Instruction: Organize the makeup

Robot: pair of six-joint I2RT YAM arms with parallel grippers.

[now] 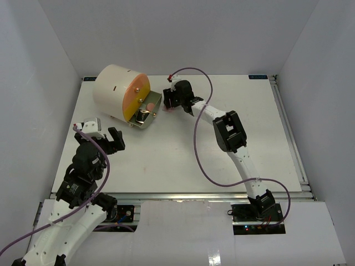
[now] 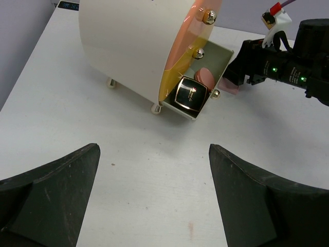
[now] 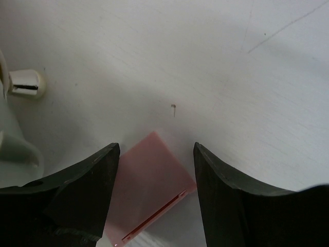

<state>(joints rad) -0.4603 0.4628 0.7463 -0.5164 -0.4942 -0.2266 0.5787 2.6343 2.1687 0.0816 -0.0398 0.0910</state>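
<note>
1. Left fingers [image 2: 154, 149] wide apart, nothing between them, above bare tabletop [image 1: 155, 160] near the front left; only the dark inner faces in the left wrist view, bases cut off by the lower edge.
2. Right fingers [image 3: 157, 146] apart, low over the tabletop just right of the round cream box [image 1: 116, 91], one either side of a flat pink case [image 3: 151, 182].
3. Pink case flat on the tabletop, its near end cut off by the bottom of the right wrist view; edges right at both fingers, but cannot tell whether pressed or merely flanked.
4. From overhead, that case mostly hidden under the right wrist, only a pink sliver showing.
5. Lowest drawer [image 2: 223, 56] of the box pulled open toward the right arm.
6. Inside it, a black-and-gold square compact [image 2: 191, 94] leaning at the front, and a pink pad [image 2: 206, 78] behind, partly hidden by the compact.
7. Rest of the drawer's depth in shadow, hard to make out.
8. One cream foot [image 3: 25, 82] of the box at the left edge of the right wrist view.
</note>
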